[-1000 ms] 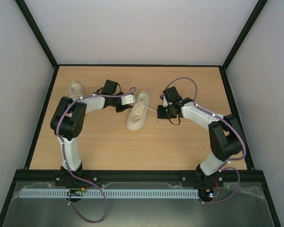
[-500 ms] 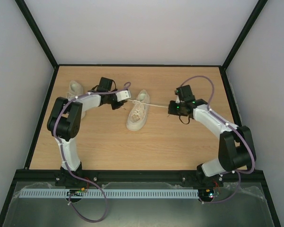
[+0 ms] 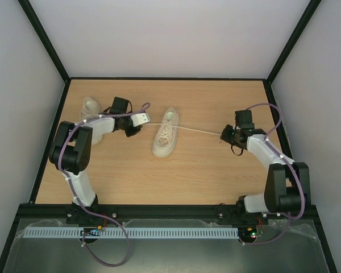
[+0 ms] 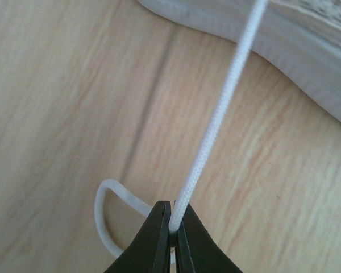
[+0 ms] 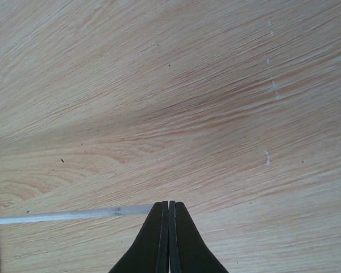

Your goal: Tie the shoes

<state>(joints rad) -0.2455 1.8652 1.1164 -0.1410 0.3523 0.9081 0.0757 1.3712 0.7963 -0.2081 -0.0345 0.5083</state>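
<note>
Tabletop [image 3: 204, 170], light wood w/ a dark rim, carries everything. You've got the left arm [image 3: 74, 148] bent out to the far left and the right arm [image 3: 273, 165] stretched to the right, so they spread away from each other.

Between them sits the middle shoe [image 3: 165, 136], cream low-top, sole down, long axis running near to far, roughly centre of the table. The second shoe [image 3: 91, 106] lies at the far left, behind the left arm, untouched by either gripper.

From the middle shoe the right lace [image 3: 199, 130] runs out in a straight line to the right gripper [image 3: 224, 135], well apart from the shoe. The left lace [image 4: 216, 122] runs straight to the left gripper [image 4: 171, 211], which is near the shoe's left side.

Both lines look taut. Prob. you're holding them apart like this to snug a crossing down at the eyelets; the knot itself is too small to judge from above.

Right gripper: jaws fully together, pinching the lace right at its end. Left gripper: jaws together on its lace, w/ a slack lace tail [image 4: 105, 196] curling off behind the tips.

No containers in view; can't tell if anything is inside either shoe.
</note>
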